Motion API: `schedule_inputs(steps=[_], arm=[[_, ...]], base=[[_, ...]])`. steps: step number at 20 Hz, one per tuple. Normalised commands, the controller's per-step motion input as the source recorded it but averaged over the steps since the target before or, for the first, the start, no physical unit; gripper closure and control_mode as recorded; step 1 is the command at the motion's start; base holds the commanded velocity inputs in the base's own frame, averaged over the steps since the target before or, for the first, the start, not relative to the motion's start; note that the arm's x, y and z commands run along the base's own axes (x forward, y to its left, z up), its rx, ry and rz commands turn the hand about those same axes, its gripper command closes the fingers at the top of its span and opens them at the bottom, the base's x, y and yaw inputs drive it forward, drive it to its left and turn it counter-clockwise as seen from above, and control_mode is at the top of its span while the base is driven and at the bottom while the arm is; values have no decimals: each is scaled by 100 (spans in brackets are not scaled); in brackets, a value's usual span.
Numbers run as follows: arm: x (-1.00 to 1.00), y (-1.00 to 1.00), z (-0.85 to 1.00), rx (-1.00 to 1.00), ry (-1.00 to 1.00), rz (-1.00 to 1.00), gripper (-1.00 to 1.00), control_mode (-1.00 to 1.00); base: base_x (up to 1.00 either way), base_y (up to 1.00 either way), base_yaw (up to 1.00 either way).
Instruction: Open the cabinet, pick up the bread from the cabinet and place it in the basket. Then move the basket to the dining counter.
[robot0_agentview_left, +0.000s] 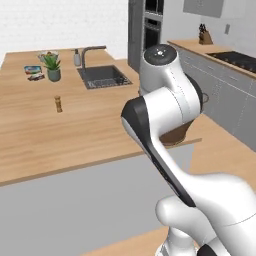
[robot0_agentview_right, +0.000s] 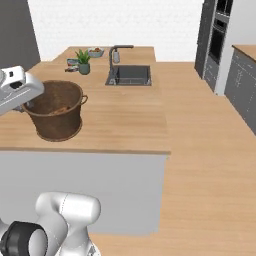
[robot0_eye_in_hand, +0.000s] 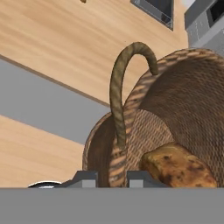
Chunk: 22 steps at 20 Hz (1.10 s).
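Observation:
The dark brown woven basket (robot0_agentview_right: 55, 117) is held in the air at the light-wood dining counter (robot0_agentview_right: 125, 115), close to its near edge. My gripper (robot0_eye_in_hand: 112, 177) is shut on the basket's rim wall (robot0_eye_in_hand: 114, 148), just below one loop handle (robot0_eye_in_hand: 124, 65). The bread (robot0_eye_in_hand: 177, 168), a brown crusty loaf, lies inside the basket. In the left base view my arm hides most of the basket (robot0_agentview_left: 178, 135). My white hand (robot0_agentview_right: 15, 87) reaches in from the left. The cabinet is out of view.
An inset sink with a tap (robot0_agentview_right: 129, 74) sits further back on the counter, beside a potted plant (robot0_agentview_right: 83, 61) and a bowl (robot0_agentview_right: 95, 51). A small pepper mill (robot0_agentview_left: 58, 104) stands mid-counter. Grey drawers (robot0_agentview_left: 225, 95) and a tall oven unit (robot0_agentview_right: 216, 35) line the right side.

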Motion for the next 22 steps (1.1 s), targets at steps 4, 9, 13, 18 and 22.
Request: schedule_inputs(steps=[4, 9, 13, 18, 22], arm=[[0, 0, 0, 0, 0, 0, 100, 100], [0, 0, 0, 0, 0, 0, 100, 100], [0, 0, 0, 0, 0, 0, 100, 100], [0, 0, 0, 0, 0, 0, 100, 100], [0, 0, 0, 0, 0, 0, 100, 100]], base=[[7, 100, -5], [36, 100, -1], [84, 100, 2], [44, 96, 7], [41, 61, 4]])
